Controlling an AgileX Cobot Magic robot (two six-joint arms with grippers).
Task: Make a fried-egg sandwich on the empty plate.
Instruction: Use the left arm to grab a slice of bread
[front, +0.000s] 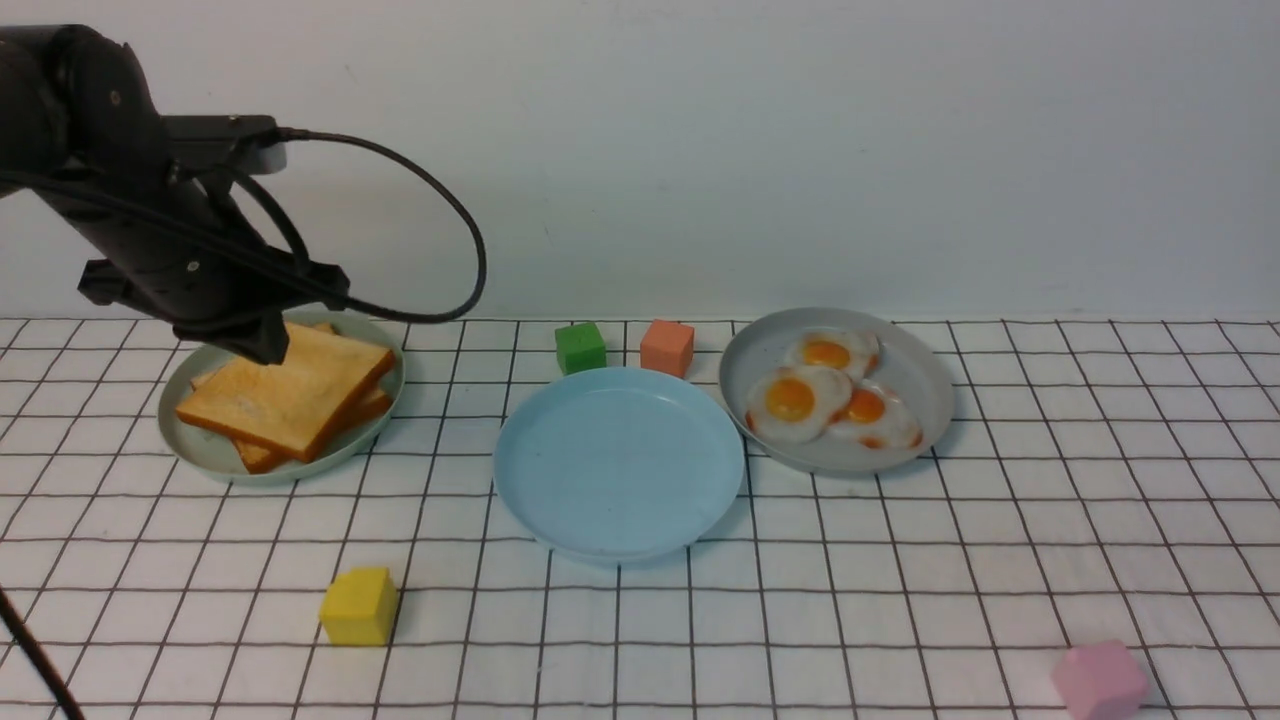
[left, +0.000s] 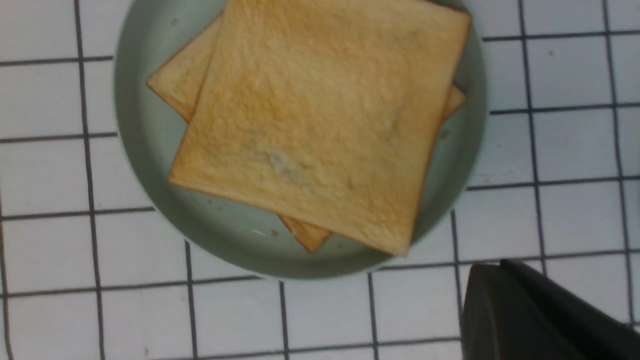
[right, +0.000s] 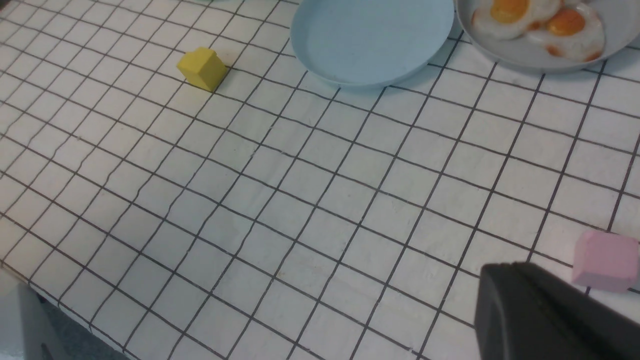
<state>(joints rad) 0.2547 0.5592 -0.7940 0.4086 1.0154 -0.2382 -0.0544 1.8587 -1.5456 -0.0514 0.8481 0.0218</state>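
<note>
Nearest the camera in the front view, a pink cube sits by the near right corner of the tabletop and a yellow cube toward the near left. Behind them the light blue plate lies bare in the middle, so no sandwich exists yet. The top toast slice rests on the pale green plate toward the far left corner, and the fried eggs lie on the grey plate toward the far right. The left fingers hang well above the table; I judge the step is taking the first slice. In the left wrist view that slice lies skewed over the lower slice. Only one dark finger shows, clear of the plate, and the pair is closed. Pinching the top slice alone by an overhanging edge and lifting straight up should keep the lower one from dragging. In the right wrist view the right fingers show one dark piece near the pink cube, their spacing untellable.
</note>
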